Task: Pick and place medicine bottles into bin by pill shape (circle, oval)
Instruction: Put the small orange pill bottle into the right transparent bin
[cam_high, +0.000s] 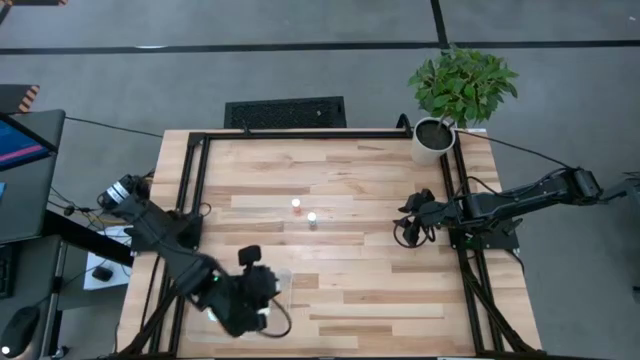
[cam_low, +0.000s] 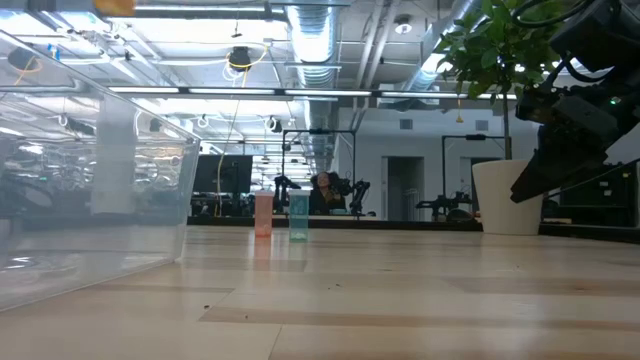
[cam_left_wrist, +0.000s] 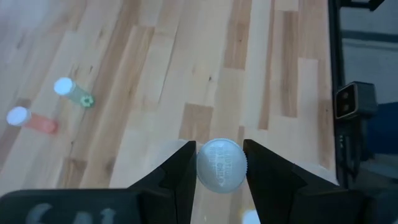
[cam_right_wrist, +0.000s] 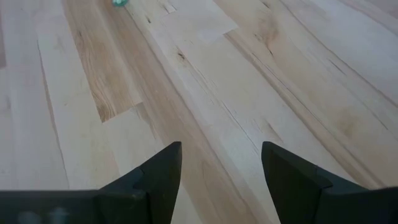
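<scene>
My left gripper (cam_high: 262, 300) hangs near the table's near-left corner, shut on a medicine bottle with a white round cap (cam_left_wrist: 221, 165); its body is hidden under the cap. The clear bin (cam_low: 90, 200) lies by that gripper at the near left (cam_high: 285, 280). Two small bottles stand upright on their bases mid-table: an orange one (cam_high: 296, 206) (cam_low: 263, 214) (cam_left_wrist: 31, 119) and a green one (cam_high: 312, 219) (cam_low: 299, 216) (cam_left_wrist: 74, 92). My right gripper (cam_high: 403, 228) (cam_right_wrist: 221, 149) waits open above bare wood at the table's right side. My left gripper pinches the bottle between its two fingers, one finger (cam_left_wrist: 180, 171) on either side of the white cap's ribbed rim (cam_left_wrist: 203, 167). The fingers slant down from above. The bottle is lifted clear of the table, cap toward the wrist camera.
A potted plant (cam_high: 450, 95) stands at the far right corner. Black frame rails (cam_high: 200, 180) run along the table's left, far and right sides. Bare wood lies between the two standing bottles and the near edge.
</scene>
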